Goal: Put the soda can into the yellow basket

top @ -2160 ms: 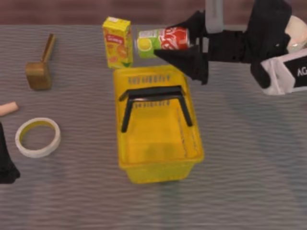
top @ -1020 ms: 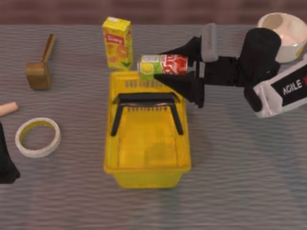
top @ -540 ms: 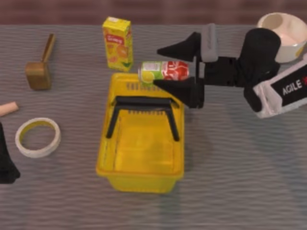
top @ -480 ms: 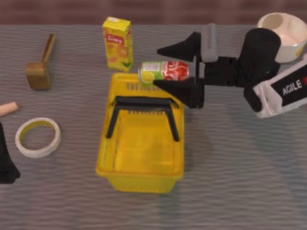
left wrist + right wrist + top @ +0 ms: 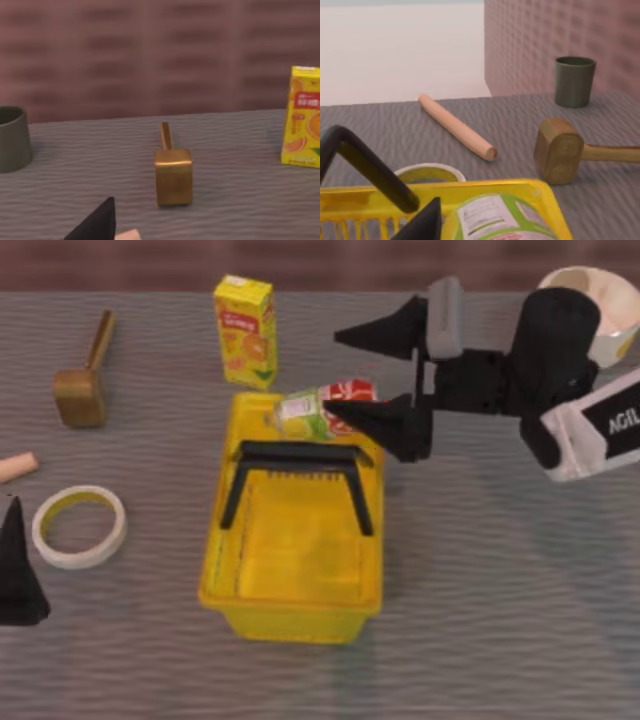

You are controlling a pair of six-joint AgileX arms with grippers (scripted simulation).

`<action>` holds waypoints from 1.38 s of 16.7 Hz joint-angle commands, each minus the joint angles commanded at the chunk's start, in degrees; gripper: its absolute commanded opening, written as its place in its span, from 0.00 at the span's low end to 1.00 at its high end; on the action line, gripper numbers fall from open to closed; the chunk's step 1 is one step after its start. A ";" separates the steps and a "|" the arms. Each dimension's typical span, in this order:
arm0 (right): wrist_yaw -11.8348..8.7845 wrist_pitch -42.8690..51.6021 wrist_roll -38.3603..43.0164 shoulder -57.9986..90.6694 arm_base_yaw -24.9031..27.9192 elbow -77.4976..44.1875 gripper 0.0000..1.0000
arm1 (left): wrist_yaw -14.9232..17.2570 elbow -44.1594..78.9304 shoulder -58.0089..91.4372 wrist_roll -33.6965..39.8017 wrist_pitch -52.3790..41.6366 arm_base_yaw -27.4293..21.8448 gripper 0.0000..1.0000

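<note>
The soda can lies tilted at the far end of the yellow basket, green end lowest, just behind the black handles. My right gripper hovers over that far end, open wide; one fingertip overlaps the can's red part and the other stands well clear of it. In the right wrist view the can's green label shows just inside the basket rim, beside one black fingertip. My left gripper is parked at the table's left edge.
A yellow juice carton stands just behind the basket. A wooden hammer, a roll of tape and a rolling pin end lie at the left. A white bowl sits far right. A dark cup stands by the wall.
The right gripper carried the can over the basket's far rim and opened. The can has dropped from between the fingers and tipped downward. The basket has slid a little left and nearer.
</note>
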State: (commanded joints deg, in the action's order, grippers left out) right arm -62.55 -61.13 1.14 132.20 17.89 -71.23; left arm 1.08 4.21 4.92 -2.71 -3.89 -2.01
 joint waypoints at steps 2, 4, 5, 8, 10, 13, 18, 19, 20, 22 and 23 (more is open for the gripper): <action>2.27 3.07 -0.28 -5.84 -0.52 3.88 1.00 | 0.90 4.55 5.44 -2.90 -4.22 -1.98 1.00; 5.52 6.98 -0.54 -13.38 -1.36 8.76 1.00 | 1.88 10.66 12.71 -6.74 -9.81 -4.51 1.00; 7.47 9.20 -0.64 -17.66 -1.89 11.49 1.00 | 2.35 14.04 16.71 -8.83 -12.87 -5.86 1.00; 14.49 16.73 -0.77 -32.27 -3.76 20.58 1.00 | 3.59 25.66 30.37 -15.77 -23.10 -10.28 1.00; 19.93 22.28 -0.71 -43.19 -5.18 27.13 1.00 | 4.21 34.66 40.84 -20.88 -30.72 -13.50 1.00; 28.66 30.89 -0.46 -60.64 -7.41 37.12 1.00 | 4.63 48.56 56.78 -28.38 -41.87 -18.19 1.00; 43.24 44.67 -0.12 -90.15 -11.22 52.73 1.00 | 3.85 72.85 83.20 -40.07 -58.64 -25.49 1.00; 45.95 47.14 -0.11 -95.77 -11.97 55.50 1.00 | 3.50 77.48 88.00 -42.11 -61.40 -26.78 1.00; 48.50 49.43 -0.15 -101.16 -12.70 58.07 1.00 | 3.09 81.94 92.52 -44.01 -63.90 -27.99 1.00; 53.14 53.50 -0.29 -111.15 -14.09 62.63 1.00 | 2.16 90.25 100.75 -47.44 -68.20 -30.17 1.00; 55.19 55.26 -0.39 -115.66 -14.74 64.60 1.00 | 1.66 94.02 104.40 -48.93 -69.99 -31.13 1.00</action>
State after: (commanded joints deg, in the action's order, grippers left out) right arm -7.36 -5.87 0.74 16.54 3.16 -6.63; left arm 2.74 98.23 109.32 -51.64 -73.88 -33.14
